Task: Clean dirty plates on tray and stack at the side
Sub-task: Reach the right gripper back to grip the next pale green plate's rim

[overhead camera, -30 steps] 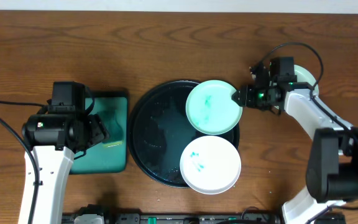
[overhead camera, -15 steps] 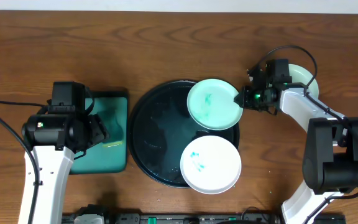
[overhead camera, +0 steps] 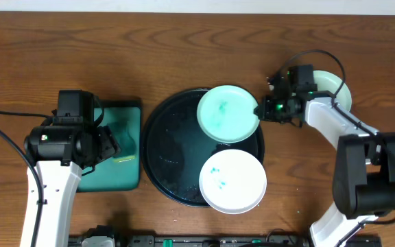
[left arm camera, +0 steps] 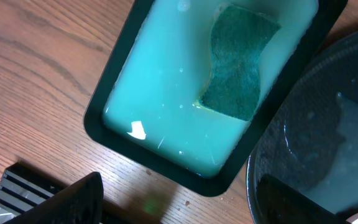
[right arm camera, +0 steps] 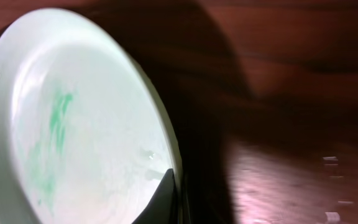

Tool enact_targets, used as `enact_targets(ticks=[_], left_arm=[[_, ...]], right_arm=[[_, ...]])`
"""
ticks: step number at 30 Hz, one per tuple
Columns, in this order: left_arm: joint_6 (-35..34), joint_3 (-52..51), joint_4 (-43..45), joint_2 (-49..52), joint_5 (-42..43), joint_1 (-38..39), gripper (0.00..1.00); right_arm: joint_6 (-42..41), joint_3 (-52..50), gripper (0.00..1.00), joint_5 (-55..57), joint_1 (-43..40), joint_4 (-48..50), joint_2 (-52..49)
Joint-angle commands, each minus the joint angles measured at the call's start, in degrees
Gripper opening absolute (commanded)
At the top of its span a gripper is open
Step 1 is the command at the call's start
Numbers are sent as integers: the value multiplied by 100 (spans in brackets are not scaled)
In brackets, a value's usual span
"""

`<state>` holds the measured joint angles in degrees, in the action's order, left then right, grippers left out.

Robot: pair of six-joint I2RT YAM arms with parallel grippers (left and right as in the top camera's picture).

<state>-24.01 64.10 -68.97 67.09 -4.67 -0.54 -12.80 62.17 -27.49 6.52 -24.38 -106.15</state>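
Now | tray (overhead camera: 158, 147): white plate (overhead camera: 232, 180); mint plate (overhead camera: 226, 113) over rim | teal tray (left arm camera: 96, 116): sponge (left arm camera: 238, 68)

The left arm (overhead camera: 46, 192) and right arm (overhead camera: 331, 118) have white links, black joints, black cables.
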Motion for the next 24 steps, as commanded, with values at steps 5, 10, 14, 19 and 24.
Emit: enact_targets(ticks=[5,10,14,19,24], left_arm=[[-33,-11,-24,26,70,-4,79],[-31,-11,-22,26,273,-4,80],[-31,-11,-22,26,271,-4,92],[-31,-11,-22,26,271,-4,92],[-28,-11,105,44,267,-4,92]], right_arm=[[-444,-9,2,264,809,-55,743],[-562,-9,2,669,1185,-22,439],[-647,-9,1,876,1340,107,138],[-649,-9,1,1019,1362,256,-70],[-647,-11,1,1207,1362,282,-223]])
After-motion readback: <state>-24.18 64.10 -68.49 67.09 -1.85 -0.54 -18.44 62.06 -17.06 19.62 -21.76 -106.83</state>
